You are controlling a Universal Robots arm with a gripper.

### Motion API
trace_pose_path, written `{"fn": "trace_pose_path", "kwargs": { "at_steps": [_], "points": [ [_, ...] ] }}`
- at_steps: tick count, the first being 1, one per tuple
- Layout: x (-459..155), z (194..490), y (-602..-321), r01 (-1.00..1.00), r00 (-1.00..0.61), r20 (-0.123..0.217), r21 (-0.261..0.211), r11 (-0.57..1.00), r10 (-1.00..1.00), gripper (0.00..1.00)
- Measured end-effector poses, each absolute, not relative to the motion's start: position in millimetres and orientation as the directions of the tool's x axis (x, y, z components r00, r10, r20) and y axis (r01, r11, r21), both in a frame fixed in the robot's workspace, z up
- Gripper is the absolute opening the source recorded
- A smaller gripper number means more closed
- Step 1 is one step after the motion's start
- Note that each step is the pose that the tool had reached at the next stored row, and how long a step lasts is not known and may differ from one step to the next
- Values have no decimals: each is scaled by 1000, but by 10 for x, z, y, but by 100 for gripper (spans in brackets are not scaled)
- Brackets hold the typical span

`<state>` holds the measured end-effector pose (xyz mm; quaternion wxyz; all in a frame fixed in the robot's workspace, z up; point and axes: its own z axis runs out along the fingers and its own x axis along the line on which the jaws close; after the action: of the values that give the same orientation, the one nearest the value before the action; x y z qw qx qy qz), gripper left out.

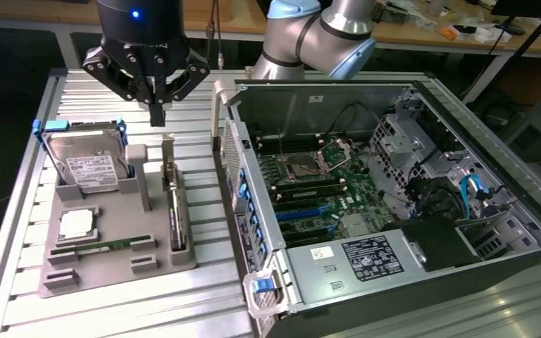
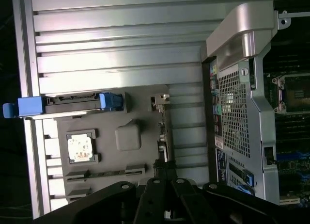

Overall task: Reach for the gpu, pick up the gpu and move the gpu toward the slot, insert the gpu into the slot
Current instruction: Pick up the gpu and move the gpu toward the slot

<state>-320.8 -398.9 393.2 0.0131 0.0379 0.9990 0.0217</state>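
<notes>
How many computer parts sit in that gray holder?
4: a hard drive standing upright, a silver processor chip beside it, a green memory stick standing on its long edge past the chip, and the gpu on edge along the side nearest the case. Others may be hidden.

Bright glare on ribbed table (image 2: 121,40), dim surroundings

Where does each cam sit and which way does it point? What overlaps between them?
Exterior view: raised, off the arm, looking down at the ribbed table, the grey tray and the open PC case; the arm and the tool show above the tray.
Wrist view: on the wrist, facing straight down past the tool onto the gpu.
Shared: the tray, the gpu, the hard drive, the case.
</notes>
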Motion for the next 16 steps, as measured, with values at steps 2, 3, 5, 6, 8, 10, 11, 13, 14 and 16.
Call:
{"fn": "trace_pose_path", "kwargs": {
  "at_steps": [2, 3, 5, 6, 8, 10, 11, 13, 14, 16],
  "points": [
    [-3208, 3932, -3989, 75, -997, -24, 44, 996, 76, 11],
    [-3208, 3932, -3990, 75, -997, -24, 44, 996, 76, 11],
    [-3208, 3932, -3989, 75, -997, -24, 44, 996, 76, 17],
    [-3209, 3932, -3989, 75, -997, -24, 44, 996, 76, 24],
    [-3209, 3932, -3990, 75, -997, -24, 44, 996, 76, 36],
    [-3209, 3932, -3989, 75, -997, -24, 44, 996, 76, 42],
    [-3210, 3930, -3990, 75, -997, -24, 44, 996, 76, 42],
    [-3210, 3915, -3990, 74, -997, -19, 42, 996, 75, 48],
    [-3210, 3908, -3990, 72, -997, -16, 41, 997, 72, 48],
    [-3207, 3897, -3990, 56, -998, -11, 41, 998, 56, 48]
  ]
}}
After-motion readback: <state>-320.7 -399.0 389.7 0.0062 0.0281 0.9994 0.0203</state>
